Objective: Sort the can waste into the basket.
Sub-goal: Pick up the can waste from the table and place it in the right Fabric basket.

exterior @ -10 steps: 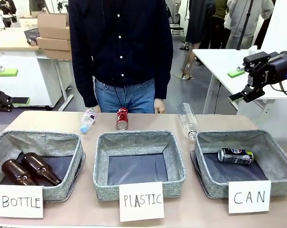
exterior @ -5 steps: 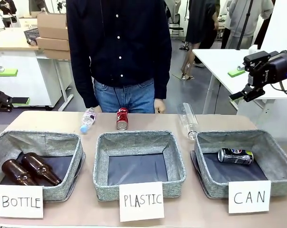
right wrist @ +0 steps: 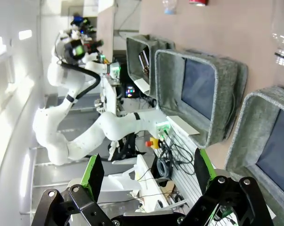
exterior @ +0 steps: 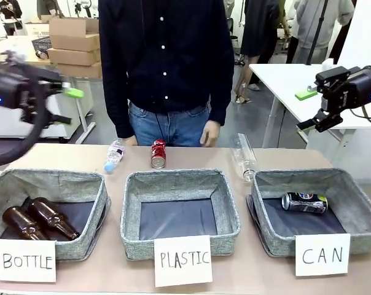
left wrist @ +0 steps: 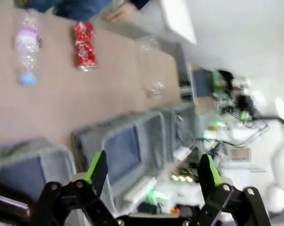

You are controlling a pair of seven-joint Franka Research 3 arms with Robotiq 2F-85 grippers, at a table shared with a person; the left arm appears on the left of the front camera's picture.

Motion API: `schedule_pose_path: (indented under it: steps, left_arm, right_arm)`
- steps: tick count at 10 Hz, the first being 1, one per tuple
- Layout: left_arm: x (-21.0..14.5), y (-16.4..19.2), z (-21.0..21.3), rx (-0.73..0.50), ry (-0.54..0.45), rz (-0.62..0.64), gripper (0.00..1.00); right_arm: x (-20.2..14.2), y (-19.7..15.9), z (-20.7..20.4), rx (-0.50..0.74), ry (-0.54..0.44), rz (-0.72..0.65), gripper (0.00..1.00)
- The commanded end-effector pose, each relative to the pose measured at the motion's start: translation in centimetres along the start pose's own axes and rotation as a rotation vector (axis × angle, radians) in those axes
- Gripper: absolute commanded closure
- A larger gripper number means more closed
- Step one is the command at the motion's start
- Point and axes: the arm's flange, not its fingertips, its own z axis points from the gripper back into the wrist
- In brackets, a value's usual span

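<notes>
The dented red can point(exterior: 158, 153) lies on the table behind the middle basket, just in front of the person; in the left wrist view the red can point(left wrist: 85, 45) shows far off, blurred. The dark can with the blue logo point(exterior: 304, 201) lies inside the grey CAN basket point(exterior: 357, 184) at the right. My left gripper point(exterior: 67, 106) hangs open and empty, high above the far left of the table; its green pads point(left wrist: 97, 167) stand wide apart. My right gripper point(exterior: 305, 109) is raised above and behind the CAN basket, also open and empty, with its pads point(right wrist: 94, 172) spread.
The PLASTIC basket point(exterior: 179, 178) stands in the middle. At the left, the BOTTLE basket point(exterior: 50, 178) holds two brown bottles. A small plastic bottle point(exterior: 113, 155) and a clear plastic bottle point(exterior: 243, 157) lie beside the red can. A person's hand point(exterior: 208, 132) hangs near it.
My left arm has swung into the front view at the upper left, blurred by motion. The person has shifted slightly to the right. The right arm and both cans have not moved.
</notes>
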Motion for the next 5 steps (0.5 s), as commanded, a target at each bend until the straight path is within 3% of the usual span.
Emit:
schedule_pose_path:
  steps: [1,3,4,5]
  left_arm:
    - [4.3,-1.1,-6.9,0.245,0.099,0.046,0.0]
    - [5.6,-2.9,-15.3,0.355,0.141,-0.035,0.0]
    - [4.6,-3.4,-17.4,0.332,0.238,0.005,0.0]
    - [3.6,-3.3,-13.8,0.291,0.073,-0.048,0.0]
  right_arm:
    - [0.0,0.0,0.3,-0.002,0.013,0.011,0.0]
    - [0.0,0.0,0.3,-0.002,0.013,0.011,0.0]
    - [0.0,0.0,0.3,-0.002,0.013,0.011,0.0]
    - [0.0,0.0,0.3,-0.002,0.013,0.011,0.0]
